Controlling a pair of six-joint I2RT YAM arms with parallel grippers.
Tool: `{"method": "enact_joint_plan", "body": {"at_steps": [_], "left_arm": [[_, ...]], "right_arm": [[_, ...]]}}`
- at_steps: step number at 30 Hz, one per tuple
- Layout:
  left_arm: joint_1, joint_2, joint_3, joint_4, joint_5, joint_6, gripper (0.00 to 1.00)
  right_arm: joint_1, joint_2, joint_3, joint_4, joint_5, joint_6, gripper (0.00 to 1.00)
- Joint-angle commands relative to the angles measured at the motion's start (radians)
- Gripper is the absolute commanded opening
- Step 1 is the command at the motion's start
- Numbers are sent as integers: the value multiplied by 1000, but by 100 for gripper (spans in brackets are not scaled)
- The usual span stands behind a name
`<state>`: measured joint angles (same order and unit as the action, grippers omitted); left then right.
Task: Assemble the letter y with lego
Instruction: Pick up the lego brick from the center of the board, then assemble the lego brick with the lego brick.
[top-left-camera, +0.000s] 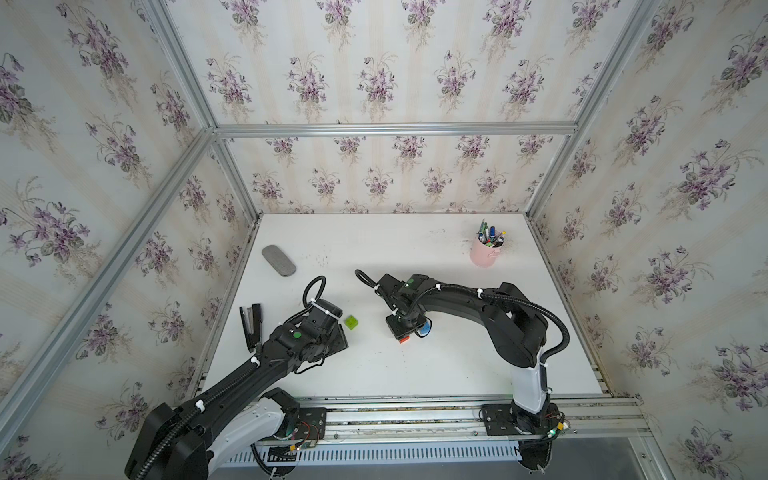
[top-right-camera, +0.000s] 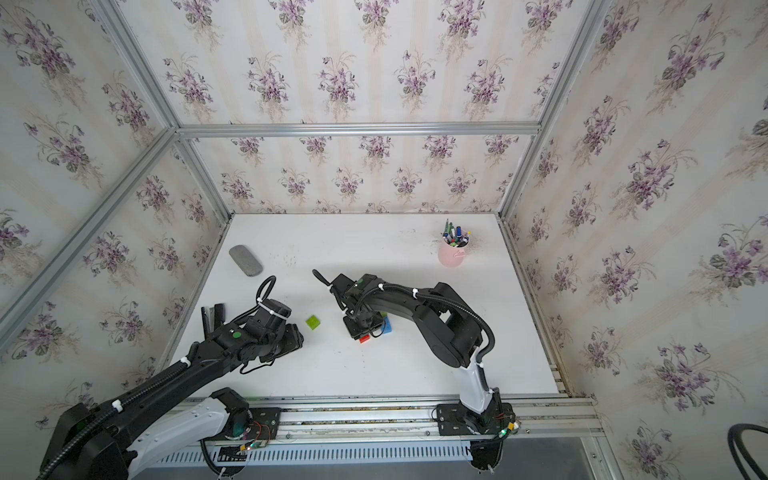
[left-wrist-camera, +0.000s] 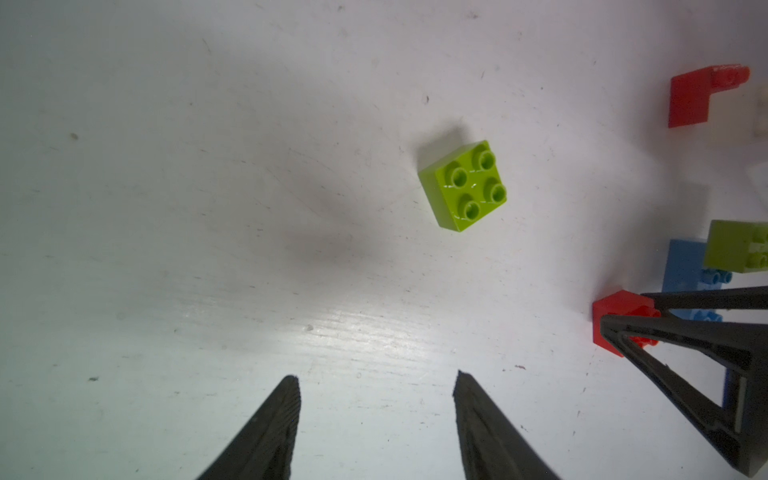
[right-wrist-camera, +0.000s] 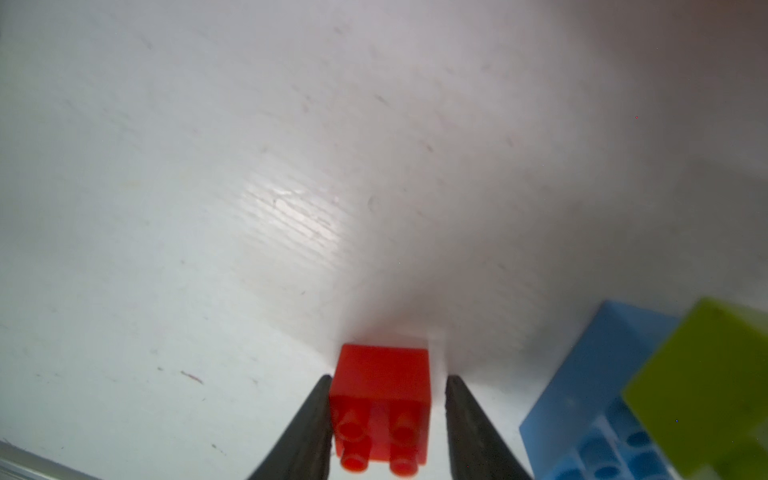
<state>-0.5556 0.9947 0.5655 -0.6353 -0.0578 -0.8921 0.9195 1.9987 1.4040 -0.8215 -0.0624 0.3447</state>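
**A:** How many bricks do you count?

**B:** Six in the left wrist view. There are two lime green, two red, one blue brick (left-wrist-camera: 683, 266), and one pale brick (left-wrist-camera: 760, 112) cut by the frame edge, which looks white.

**A:** Where do they lie, taking the blue brick as the mark?

**B:** The second green brick (left-wrist-camera: 733, 245) touches it and overlaps one end. I cannot tell whether the two are pressed together. The near red brick (right-wrist-camera: 382, 374) sits just beside it, with a strip of table (top-left-camera: 415, 374) between them. The far red brick (left-wrist-camera: 688, 99) lies apart from it, past the green one, and the pale brick is just beside that red one. The lone green brick (top-left-camera: 351, 322) stands studs up, well apart from the blue brick, toward the left arm.

**A:** And the two end effectors?

**B:** The left end effector (left-wrist-camera: 376, 380) is released, with nothing but bare table between its tips, and it points toward the lone green brick. The right end effector (right-wrist-camera: 388, 376) straddles the near red brick. One of its fingers (right-wrist-camera: 316, 399) is against the brick, and a sliver of table shows on the other side, so it is not clenched.

**A:** Anything else?

**B:** One pink cup (top-left-camera: 484, 253) of pens, one grey oblong pad (top-left-camera: 278, 260) and one black stapler (top-left-camera: 250, 326), all well apart from the blue brick.
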Motion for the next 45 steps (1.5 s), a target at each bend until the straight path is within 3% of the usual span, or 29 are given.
{"method": "enact_joint_plan", "body": {"at_steps": [1, 12, 24, 30, 45], "left_arm": [[-2, 5, 0, 8, -5, 0, 62], [-65, 82, 45, 76, 29, 62, 62], [-150, 288, 140, 227, 143, 163, 62], [-151, 332, 116, 353, 262, 195, 62], [-151, 338, 105, 353, 255, 193, 62]], "right_arm": [[-1, -10, -3, 9, 3, 25, 39], [-21, -103, 2, -16, 30, 11, 31], [-146, -262, -160, -76, 14, -53, 29], [-184, -252, -194, -54, 7, -66, 27], [-192, -204, -186, -21, -56, -70, 26]]}}
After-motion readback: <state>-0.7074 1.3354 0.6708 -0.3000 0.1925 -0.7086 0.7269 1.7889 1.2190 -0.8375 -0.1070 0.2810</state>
